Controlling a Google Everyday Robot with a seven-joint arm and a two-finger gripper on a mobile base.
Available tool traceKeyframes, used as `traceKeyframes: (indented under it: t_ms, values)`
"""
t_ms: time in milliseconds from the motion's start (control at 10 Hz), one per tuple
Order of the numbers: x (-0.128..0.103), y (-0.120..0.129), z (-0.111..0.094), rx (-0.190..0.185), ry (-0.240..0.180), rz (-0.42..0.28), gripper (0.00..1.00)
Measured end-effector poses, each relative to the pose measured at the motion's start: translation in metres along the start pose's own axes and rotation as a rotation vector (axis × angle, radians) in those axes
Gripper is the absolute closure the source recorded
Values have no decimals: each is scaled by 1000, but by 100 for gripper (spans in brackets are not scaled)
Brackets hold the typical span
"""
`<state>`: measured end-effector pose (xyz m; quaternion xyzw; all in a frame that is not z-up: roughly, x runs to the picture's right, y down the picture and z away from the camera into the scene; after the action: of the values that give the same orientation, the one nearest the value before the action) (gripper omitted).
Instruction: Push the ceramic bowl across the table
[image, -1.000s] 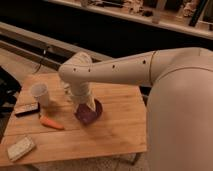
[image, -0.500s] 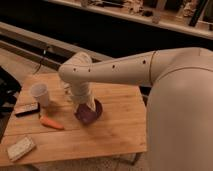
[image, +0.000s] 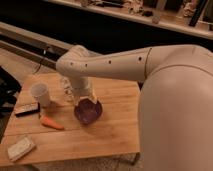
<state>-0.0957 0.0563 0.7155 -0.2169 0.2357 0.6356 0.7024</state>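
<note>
The claw (image: 84, 98), open or closed impossible to tell, hangs at the far rim of the ceramic bowl (image: 88, 112), mid-desk (image: 117, 131), just right of the white paper cup (image: 41, 94) in view

table (image: 116, 131): matt wood planks | ceramic bowl (image: 88, 111): glossy | arm (image: 110, 63): smooth shell | gripper (image: 84, 96): at bowl's far rim

Round glossy ceramic bowl (image: 88, 110): dark purple-maroon. Rectangular wooden plank bench (image: 117, 127): light brown, faint plank seams. Paper cup (image: 40, 93): white. Tapered carrot (image: 51, 123): orange. Flat slab (image: 27, 108): black. Robot arm (image: 115, 62): cream-white, dark dots. End effector (image: 83, 96), just above the bowl: pale.
</note>
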Motion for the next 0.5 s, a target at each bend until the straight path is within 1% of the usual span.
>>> traceKeyframes:
  t_ms: [100,200,400,500]
  values:
    - [-9,-2,-2,9,-10,2,35]
    - [-23,-6,-3,22,-31,3,35]
    - [-44,-18,2,42,-66,-1,35]
    - [-60,-29,8,37,-97,-3,35]
